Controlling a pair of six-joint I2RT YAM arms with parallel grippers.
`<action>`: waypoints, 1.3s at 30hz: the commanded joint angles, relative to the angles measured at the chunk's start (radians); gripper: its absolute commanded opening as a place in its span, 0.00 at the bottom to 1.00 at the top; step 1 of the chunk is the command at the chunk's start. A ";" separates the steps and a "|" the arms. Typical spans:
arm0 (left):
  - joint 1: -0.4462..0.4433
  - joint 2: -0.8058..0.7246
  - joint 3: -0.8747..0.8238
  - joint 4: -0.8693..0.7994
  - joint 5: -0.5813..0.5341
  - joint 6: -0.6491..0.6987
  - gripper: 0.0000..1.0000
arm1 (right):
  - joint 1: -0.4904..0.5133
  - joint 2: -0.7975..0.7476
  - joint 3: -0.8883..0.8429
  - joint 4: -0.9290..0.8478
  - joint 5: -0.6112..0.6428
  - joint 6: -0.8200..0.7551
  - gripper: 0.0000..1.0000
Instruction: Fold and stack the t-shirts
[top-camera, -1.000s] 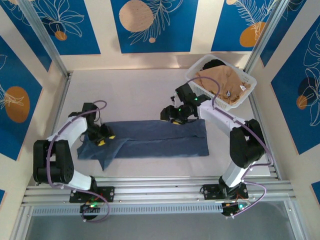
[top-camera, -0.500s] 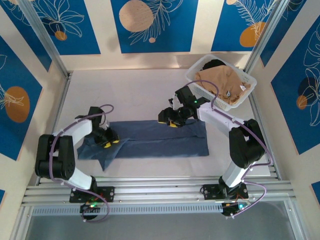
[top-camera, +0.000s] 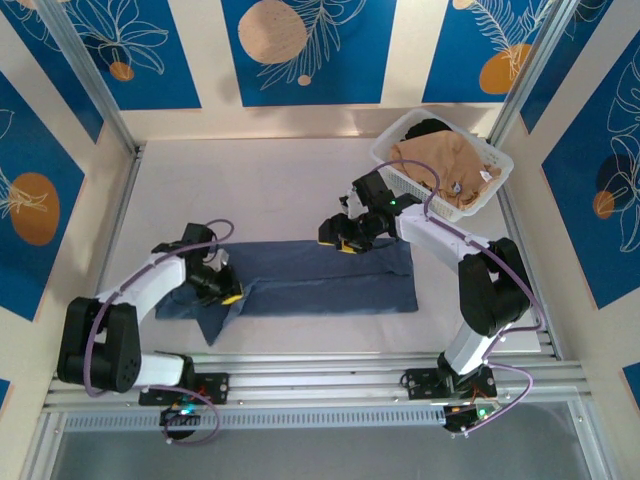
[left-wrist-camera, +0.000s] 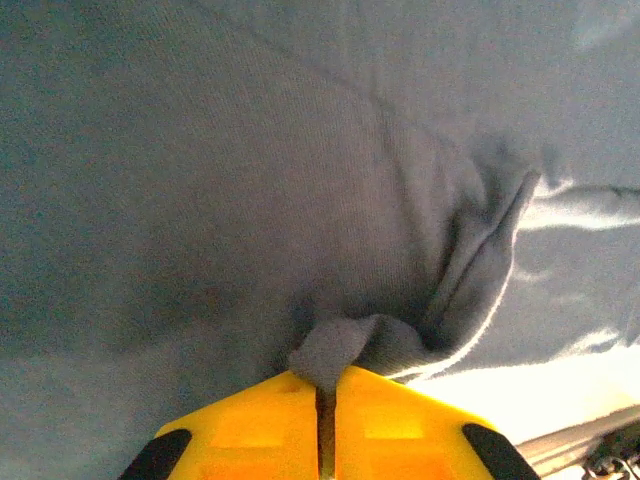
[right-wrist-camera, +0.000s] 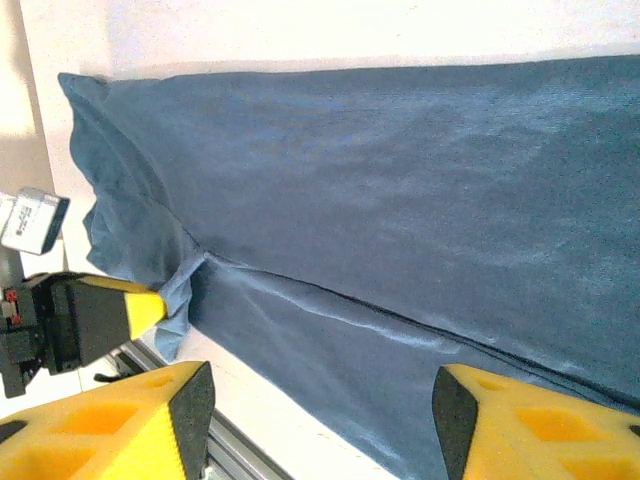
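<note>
The slate-blue t-shirt (top-camera: 320, 278) lies as a long flat band across the table, with a sleeve flap at its left end. My left gripper (top-camera: 226, 293) is shut on a small bunch of that shirt's cloth (left-wrist-camera: 338, 347) near the left end, the fabric pinched between the yellow fingers (left-wrist-camera: 250, 430). My right gripper (top-camera: 345, 236) hovers open over the shirt's far edge, and blue cloth (right-wrist-camera: 400, 200) spreads below its wide-apart fingers (right-wrist-camera: 150, 420). The tan-beige t-shirt (top-camera: 440, 160) lies crumpled in the basket.
The white lattice basket (top-camera: 385, 150) stands at the back right corner. Metal frame posts (top-camera: 120, 200) run along both sides, and a rail (top-camera: 320, 375) lines the near edge. Bare tabletop (top-camera: 260, 190) lies beyond the shirt.
My left gripper has slid right and a little nearer, closing on the cloth. The right gripper has barely moved.
</note>
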 joint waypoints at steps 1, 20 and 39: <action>-0.057 -0.029 -0.013 -0.051 0.058 -0.029 0.09 | -0.006 0.017 -0.004 -0.014 -0.005 0.015 0.62; 0.038 -0.008 0.088 -0.014 -0.003 -0.154 0.34 | -0.011 0.094 -0.037 -0.053 0.074 0.073 0.51; -0.021 0.425 0.273 0.173 -0.025 -0.264 0.21 | -0.166 0.373 0.195 -0.299 0.246 0.055 0.37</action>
